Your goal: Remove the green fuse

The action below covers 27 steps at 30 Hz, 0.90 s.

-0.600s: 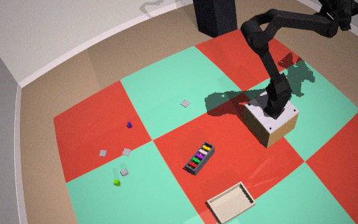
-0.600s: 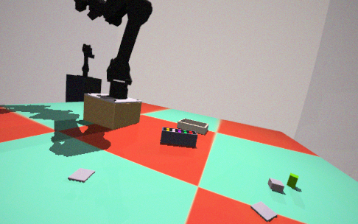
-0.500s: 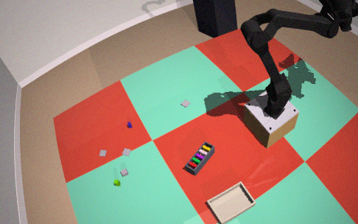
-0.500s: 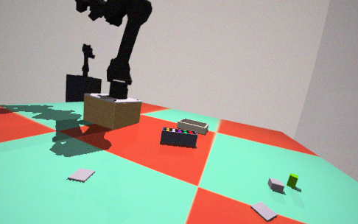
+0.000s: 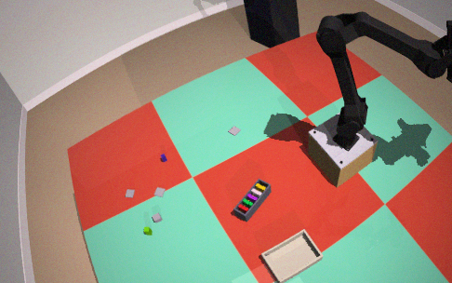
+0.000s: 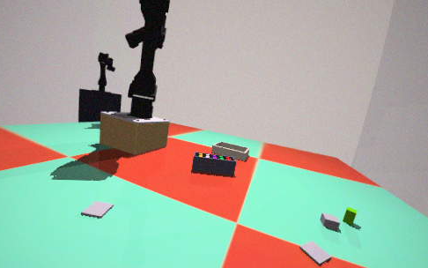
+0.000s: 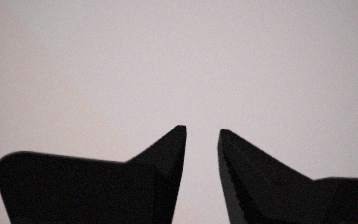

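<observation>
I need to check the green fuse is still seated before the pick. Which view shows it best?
The top view: it looks down into the fuse block, so the green fuse shows in its slot between the red and purple ones. The exterior view shows only the fuse tops as small dots. The wrist view shows just the fingers against a wall.

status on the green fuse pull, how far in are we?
Done: nothing visible. The green fuse sits in the fuse block with the other fuses, and the tray holds nothing. In hand: nothing. The end effector is nearly shut on empty air, raised far from the block and facing a blank wall. Left: approach, grasp, straight pull, carry to the tray, release.
</observation>
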Tool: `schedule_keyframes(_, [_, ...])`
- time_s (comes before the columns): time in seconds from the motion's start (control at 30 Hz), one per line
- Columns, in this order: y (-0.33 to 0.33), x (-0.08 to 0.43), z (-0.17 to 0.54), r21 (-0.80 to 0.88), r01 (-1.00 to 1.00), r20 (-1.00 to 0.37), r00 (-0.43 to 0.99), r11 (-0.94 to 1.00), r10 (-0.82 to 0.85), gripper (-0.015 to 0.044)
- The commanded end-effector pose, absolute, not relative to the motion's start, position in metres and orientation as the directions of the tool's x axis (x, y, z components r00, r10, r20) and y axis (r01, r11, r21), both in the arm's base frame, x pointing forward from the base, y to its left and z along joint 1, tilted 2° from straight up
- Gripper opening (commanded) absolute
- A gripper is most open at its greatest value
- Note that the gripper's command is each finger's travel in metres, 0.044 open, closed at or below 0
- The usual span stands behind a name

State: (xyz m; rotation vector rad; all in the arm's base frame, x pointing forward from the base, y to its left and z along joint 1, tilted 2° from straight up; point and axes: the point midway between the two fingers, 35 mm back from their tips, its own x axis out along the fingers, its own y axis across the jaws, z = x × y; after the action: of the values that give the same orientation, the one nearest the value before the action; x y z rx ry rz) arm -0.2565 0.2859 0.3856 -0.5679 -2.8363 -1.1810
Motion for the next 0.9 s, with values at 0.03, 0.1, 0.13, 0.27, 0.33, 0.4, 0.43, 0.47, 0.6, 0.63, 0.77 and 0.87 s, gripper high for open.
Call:
schedule_keyframes(0.03, [0.336, -0.213, 0.369, 0.712, 0.411, 0.091, -0.858, 0.569, 0.505, 0.0074])
schedule_keyframes(0.1, [0.357, -0.188, 0.358, 0.723, 0.436, 0.056, -0.810, 0.535, 0.584, 0.0074])
schedule_keyframes(0.13, [0.366, -0.175, 0.353, 0.729, 0.447, 0.038, -0.783, 0.518, 0.621, 0.0074])
schedule_keyframes(0.27, [0.398, -0.118, 0.331, 0.752, 0.476, -0.039, -0.658, 0.456, 0.752, 0.0074])
schedule_keyframes(0.33, [0.411, -0.088, 0.320, 0.762, 0.485, -0.079, -0.588, 0.428, 0.805, 0.0074])
schedule_keyframes(0.4, [0.420, -0.056, 0.308, 0.770, 0.493, -0.120, -0.511, 0.405, 0.851, 0.0074])
schedule_keyframes(0.43, [0.424, -0.039, 0.303, 0.773, 0.497, -0.141, -0.471, 0.394, 0.871, 0.0074])
schedule_keyframes(0.47, [0.427, -0.022, 0.297, 0.776, 0.501, -0.162, -0.430, 0.384, 0.888, 0.0074])
schedule_keyframes(0.6, [0.430, 0.046, 0.273, 0.784, 0.512, -0.247, -0.263, 0.352, 0.933, 0.0074])
schedule_keyframes(0.63, [0.429, 0.063, 0.268, 0.785, 0.514, -0.269, -0.221, 0.346, 0.938, 0.0074])
schedule_keyframes(0.77, [0.416, 0.130, 0.241, 0.780, 0.530, -0.360, -0.054, 0.332, 0.931, 0.0074])
schedule_keyframes(0.87, [0.399, 0.177, 0.220, 0.768, 0.550, -0.430, 0.062, 0.329, 0.901, 0.0074])
